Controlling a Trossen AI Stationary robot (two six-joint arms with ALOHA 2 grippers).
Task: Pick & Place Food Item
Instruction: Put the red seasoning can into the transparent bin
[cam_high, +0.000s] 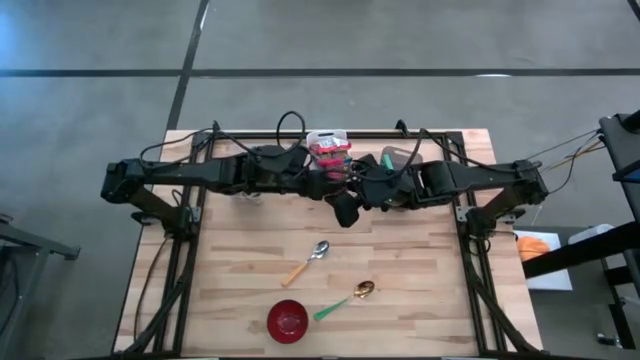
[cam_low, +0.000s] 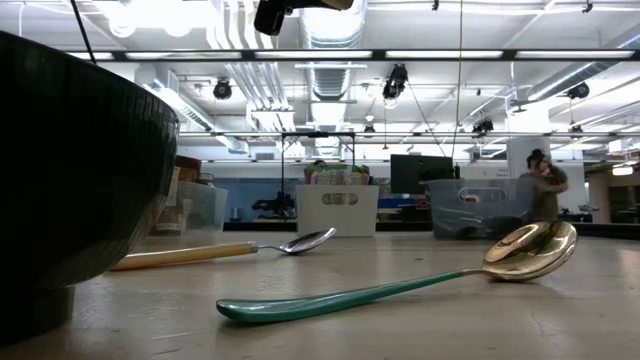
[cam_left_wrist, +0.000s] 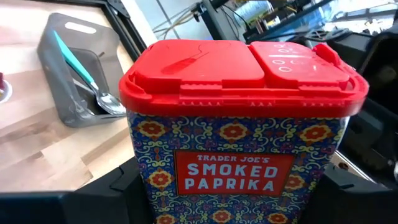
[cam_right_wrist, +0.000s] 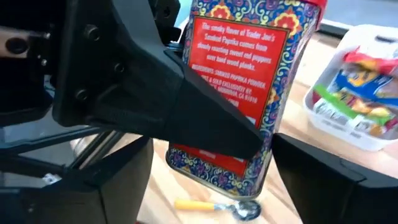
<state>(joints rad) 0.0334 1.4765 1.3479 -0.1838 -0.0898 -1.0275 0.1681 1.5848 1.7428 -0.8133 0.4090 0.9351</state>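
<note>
Above the tabletop's (cam_high: 420, 250) far half | my left claw (cam_left_wrist: 233, 193) pinches the paprika tin (cam_left_wrist: 239, 130), base hidden | right claw (cam_right_wrist: 205, 186) spread beside it | spoons (cam_high: 310, 262) below.

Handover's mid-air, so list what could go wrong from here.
1. The smoked paprika tin hangs above the table, held by the left pincer; if it releases before the right pincer, open around the tin, closes, the tin falls.
2. It would likely land near the wooden-handled spoon below.
</note>
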